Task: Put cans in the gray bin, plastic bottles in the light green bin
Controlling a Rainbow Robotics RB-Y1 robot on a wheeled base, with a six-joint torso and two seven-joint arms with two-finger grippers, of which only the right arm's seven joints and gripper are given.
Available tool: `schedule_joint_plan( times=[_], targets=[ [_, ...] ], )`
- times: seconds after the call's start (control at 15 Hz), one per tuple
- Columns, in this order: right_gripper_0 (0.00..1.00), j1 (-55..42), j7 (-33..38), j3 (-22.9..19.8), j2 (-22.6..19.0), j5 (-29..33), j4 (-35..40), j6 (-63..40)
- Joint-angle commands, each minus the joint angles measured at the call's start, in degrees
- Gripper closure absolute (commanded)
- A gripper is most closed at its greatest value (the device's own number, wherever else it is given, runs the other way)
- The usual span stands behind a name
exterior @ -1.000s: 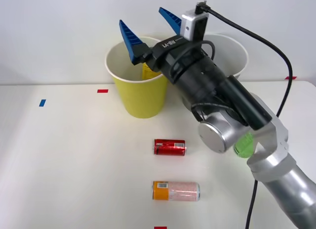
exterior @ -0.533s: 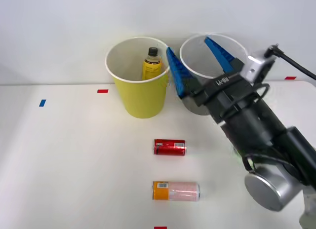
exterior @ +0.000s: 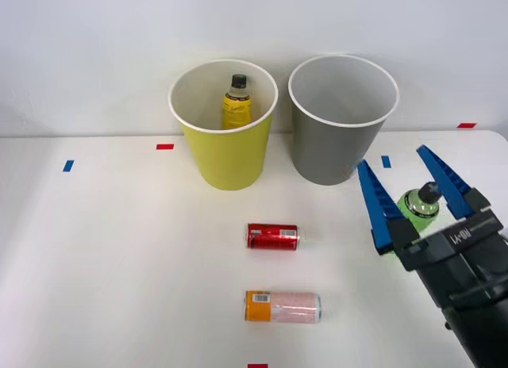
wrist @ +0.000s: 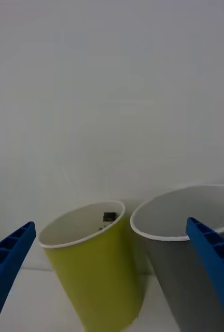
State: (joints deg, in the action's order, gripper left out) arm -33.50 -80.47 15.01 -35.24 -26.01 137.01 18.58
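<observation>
The right gripper has swung back near-right, fingers spread wide above the green bottle, yellow bottle binned.

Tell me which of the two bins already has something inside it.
The light green bin: a yellow-labelled bottle with a black cap stands inside it. The gray bin beside it shows nothing but its bare white inside.

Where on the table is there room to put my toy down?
Lots of bare table lies left of the red can and pink can, below the blue tape. It is crowded on the right, where the open pincer hangs over the green bottle.
</observation>
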Motion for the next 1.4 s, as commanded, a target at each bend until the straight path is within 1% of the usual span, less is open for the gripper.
schedule_joint_plan(
  times=[0.07, 0.2, 0.33, 0.53, 0.73, 0.87, 0.93, 1.2, 1.33, 1.4],
  targets=[
    [0.00, -8.0, -1.0, -4.2, 1.6, 0.2, -0.5, 1.6],
    [0.00, -9.7, -1.2, -6.3, 4.6, 0.2, -3.6, 1.6],
    [0.00, -8.4, -1.4, -7.4, 7.5, 0.4, -9.9, 3.9],
    [0.00, -5.6, -1.4, -7.8, 10.5, 1.5, -19.1, 8.3],
    [0.00, -5.9, -2.0, -7.5, 14.1, 3.2, -23.8, 9.3],
    [0.00, -6.2, -2.4, -6.8, 14.8, 4.4, -26.8, 10.6],
    [0.00, -6.0, -2.5, -6.8, 14.6, 4.7, -28.8, 12.1],
    [0.00, -0.4, -2.6, -6.7, 13.2, 6.9, -42.1, 20.7],
    [0.00, 1.8, -2.4, -6.7, 13.0, 7.7, -45.5, 22.1],
    [0.00, 1.8, -2.6, -6.7, 13.0, 7.8, -45.6, 22.1]
  ],
)
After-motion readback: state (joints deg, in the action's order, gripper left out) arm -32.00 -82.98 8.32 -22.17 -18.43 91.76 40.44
